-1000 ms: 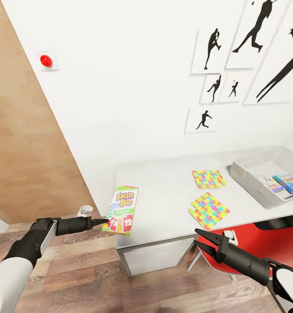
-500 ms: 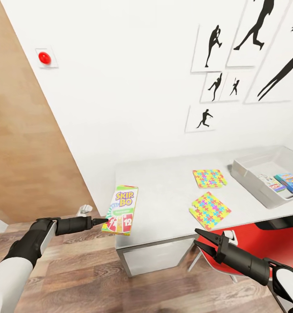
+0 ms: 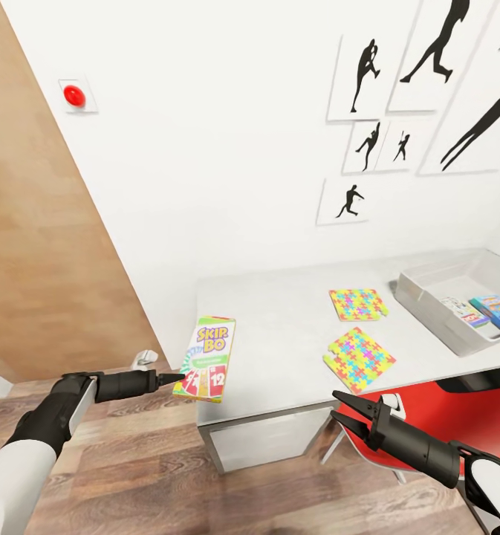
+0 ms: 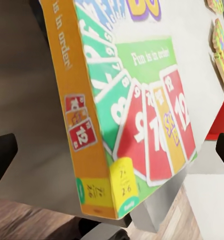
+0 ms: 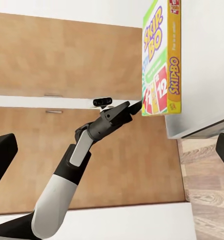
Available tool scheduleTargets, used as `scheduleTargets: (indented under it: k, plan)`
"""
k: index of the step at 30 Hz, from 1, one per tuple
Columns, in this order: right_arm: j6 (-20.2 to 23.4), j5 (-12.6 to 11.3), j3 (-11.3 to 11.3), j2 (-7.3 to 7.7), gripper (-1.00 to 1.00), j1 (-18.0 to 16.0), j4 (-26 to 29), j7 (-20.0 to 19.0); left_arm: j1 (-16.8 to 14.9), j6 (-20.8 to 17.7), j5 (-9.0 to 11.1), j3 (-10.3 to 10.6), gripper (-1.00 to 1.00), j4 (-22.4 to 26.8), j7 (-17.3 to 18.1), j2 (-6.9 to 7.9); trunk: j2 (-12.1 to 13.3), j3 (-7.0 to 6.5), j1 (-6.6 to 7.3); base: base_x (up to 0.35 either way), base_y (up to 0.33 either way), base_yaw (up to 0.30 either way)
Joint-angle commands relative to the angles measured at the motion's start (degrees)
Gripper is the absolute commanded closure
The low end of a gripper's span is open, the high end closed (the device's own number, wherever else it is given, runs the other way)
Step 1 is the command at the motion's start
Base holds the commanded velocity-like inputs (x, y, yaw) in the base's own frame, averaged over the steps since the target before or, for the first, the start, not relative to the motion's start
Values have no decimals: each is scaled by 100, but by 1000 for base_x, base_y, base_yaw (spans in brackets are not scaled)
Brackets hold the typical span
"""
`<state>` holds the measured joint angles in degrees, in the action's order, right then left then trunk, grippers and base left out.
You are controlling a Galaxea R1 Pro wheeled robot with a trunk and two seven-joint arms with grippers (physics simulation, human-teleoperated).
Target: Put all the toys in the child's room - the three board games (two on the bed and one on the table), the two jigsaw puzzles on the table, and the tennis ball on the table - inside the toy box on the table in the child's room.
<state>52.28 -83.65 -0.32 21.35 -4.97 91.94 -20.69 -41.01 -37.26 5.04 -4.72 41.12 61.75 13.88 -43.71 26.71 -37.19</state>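
My left gripper (image 3: 181, 378) is open at the lower corner of a Skip-Bo board game (image 3: 207, 359), which lies jutting over the left edge of the grey table (image 3: 279, 327). The left wrist view shows the box's face (image 4: 141, 115) up close, and the right wrist view shows the box (image 5: 161, 65) with the left gripper (image 5: 134, 106) at its corner. Two bright jigsaw puzzles (image 3: 356, 305) (image 3: 357, 360) lie flat on the table. At the table's right end, the grey toy box (image 3: 420, 301) holds a blue game (image 3: 495, 310) and a smaller one (image 3: 463, 312). My right gripper (image 3: 337, 407) is open, below the table's front edge.
A red chair (image 3: 428, 409) stands under the table's right part, close behind my right arm. A wooden door (image 3: 41, 260) is on the left, with wood flooring (image 3: 131, 461) below. Silhouette pictures (image 3: 368, 74) hang on the white wall.
The whole view is almost unchanged. The arms and the Skip-Bo box keep their places.
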Motion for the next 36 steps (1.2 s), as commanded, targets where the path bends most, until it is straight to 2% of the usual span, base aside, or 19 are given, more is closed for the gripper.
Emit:
scheduleTargets:
  k: [1,17,29,36]
  plan:
    - [19,24,-3,1,-100,-4,-1,-32,-3,-44,23,-2,-100,-2,7,1,-47,25,-23,0,0,0]
    - [19,24,-3,1,-100,-4,-1,-32,-3,-44,23,-3,-100,-1,3,1,-688,312,-375,0,0,0]
    - [19,24,-3,1,-100,-4,-1,-32,-3,-44,23,2,-100,1,3,1,-688,312,-375,0,-1,0]
    - [19,23,-3,1,-100,-4,-1,-32,-3,-44,23,6,-100,-4,3,1,-688,312,-375,0,-124,0]
